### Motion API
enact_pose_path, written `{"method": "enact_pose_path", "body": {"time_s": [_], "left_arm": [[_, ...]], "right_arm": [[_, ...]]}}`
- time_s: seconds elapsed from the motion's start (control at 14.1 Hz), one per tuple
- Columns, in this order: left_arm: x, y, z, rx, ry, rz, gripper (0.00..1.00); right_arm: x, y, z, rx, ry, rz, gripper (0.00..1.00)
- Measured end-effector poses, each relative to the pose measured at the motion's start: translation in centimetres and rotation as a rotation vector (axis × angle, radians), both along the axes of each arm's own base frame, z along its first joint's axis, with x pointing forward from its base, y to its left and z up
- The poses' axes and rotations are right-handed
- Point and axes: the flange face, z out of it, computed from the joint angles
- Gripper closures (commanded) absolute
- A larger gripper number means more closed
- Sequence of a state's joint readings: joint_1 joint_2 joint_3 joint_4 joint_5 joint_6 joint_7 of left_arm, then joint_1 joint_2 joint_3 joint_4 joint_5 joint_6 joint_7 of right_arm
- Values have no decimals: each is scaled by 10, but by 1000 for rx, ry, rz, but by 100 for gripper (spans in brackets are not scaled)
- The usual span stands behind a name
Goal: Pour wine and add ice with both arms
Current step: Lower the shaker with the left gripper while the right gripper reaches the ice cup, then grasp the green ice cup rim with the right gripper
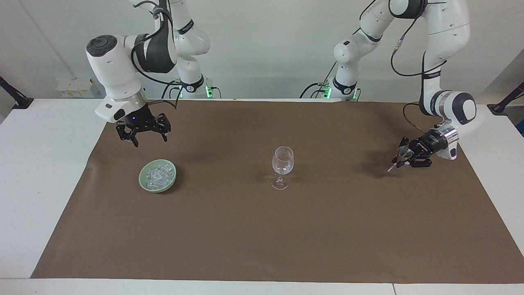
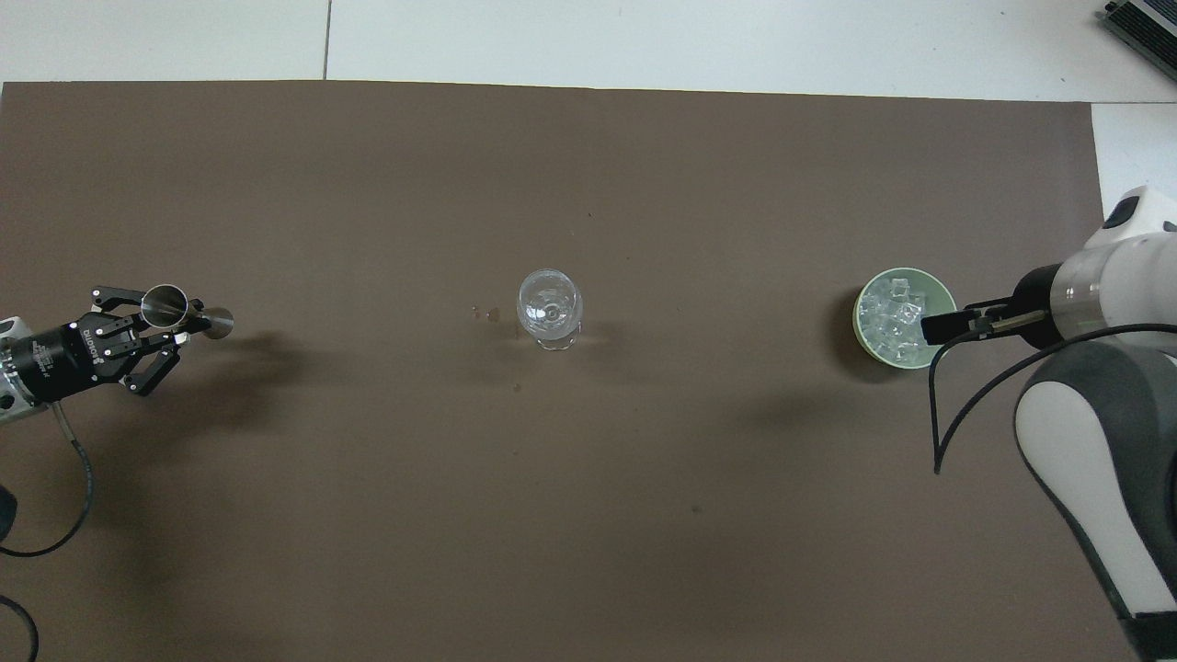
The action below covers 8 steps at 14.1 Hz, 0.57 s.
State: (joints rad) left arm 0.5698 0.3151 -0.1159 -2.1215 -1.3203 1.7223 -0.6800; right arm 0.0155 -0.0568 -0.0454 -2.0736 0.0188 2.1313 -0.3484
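A clear wine glass (image 1: 282,166) (image 2: 550,308) stands upright mid-mat. Toward the right arm's end sits a pale green bowl (image 1: 157,188) (image 2: 874,285) holding the ice (image 1: 159,175) (image 2: 892,317), several clear chunks. My right gripper (image 1: 149,139) (image 2: 947,325) hangs open and holds nothing. It is roughly above the bowl; seen from overhead it overlaps the bowl's rim. At the left arm's end, my left gripper (image 1: 403,158) (image 2: 175,322) is shut on a small metal jigger (image 1: 399,159) (image 2: 179,311), tilted, its lower end well clear of the mat.
A brown mat (image 1: 262,237) (image 2: 588,515) covers most of the white table (image 1: 37,164). A few small drops mark the mat beside the glass (image 2: 485,313). The arms' bases and cables stand along the robots' edge.
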Motion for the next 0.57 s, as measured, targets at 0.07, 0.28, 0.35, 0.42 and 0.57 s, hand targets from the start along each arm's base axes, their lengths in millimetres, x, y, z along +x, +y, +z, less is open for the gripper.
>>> {"method": "enact_pose_path", "body": {"time_s": [0.07, 0.28, 0.35, 0.42, 0.57], "left_arm": [[1, 3, -4, -4, 5, -7, 100], [3, 17, -16, -1, 17, -14, 100], [4, 21, -19, -6, 18, -17, 100], [6, 23, -21, -8, 19, -19, 100], [7, 25, -27, -12, 25, -23, 100]], "right_arm": [[1, -3, -14, -7, -13, 45, 0], [2, -12, -50, -30, -45, 154, 0], [2, -14, -60, -34, -43, 175, 0], [2, -14, -67, -37, -41, 195, 0], [7, -14, -80, -51, -65, 249, 0]]}}
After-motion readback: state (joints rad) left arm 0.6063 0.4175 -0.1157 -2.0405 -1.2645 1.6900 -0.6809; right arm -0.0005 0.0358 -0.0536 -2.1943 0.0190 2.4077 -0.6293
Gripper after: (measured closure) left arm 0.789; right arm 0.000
